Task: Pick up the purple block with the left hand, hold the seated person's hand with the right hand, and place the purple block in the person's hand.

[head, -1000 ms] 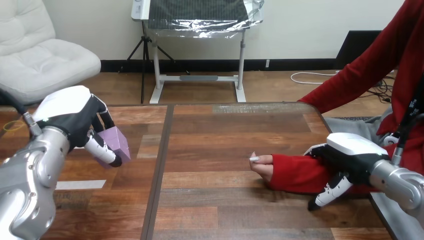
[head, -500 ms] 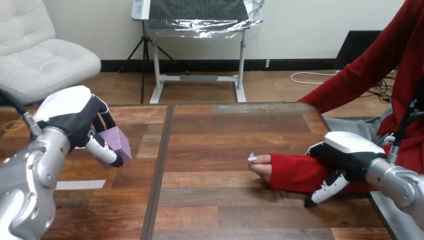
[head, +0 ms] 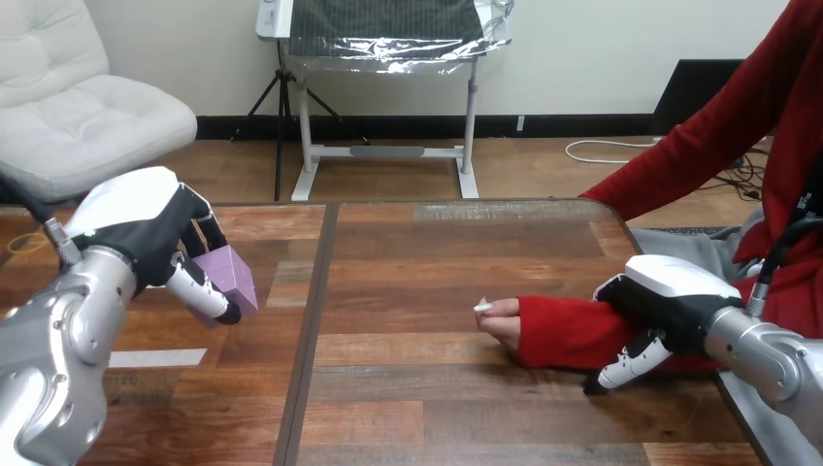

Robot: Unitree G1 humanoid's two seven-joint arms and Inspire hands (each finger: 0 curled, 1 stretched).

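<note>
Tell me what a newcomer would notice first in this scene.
At the left of the table, the left hand holds a purple block in its fingers. At the right, the right hand lies over the person's red-sleeved forearm; the person's hand rests on the wood.

Left hand at the view's left, raised above the wooden table. Fingers and thumb curled round the purple block; block clear of the tabletop, tilted.

Person's hand right of centre, resting on the table, fingers loosely curled, well apart from the block. Red-sleeved forearm lies flat, running toward the right edge.

Right hand sits over that forearm near the table's right side. Its fingers are curled down on both sides of the sleeve, one fingertip reaching the wood on the near side.
</note>
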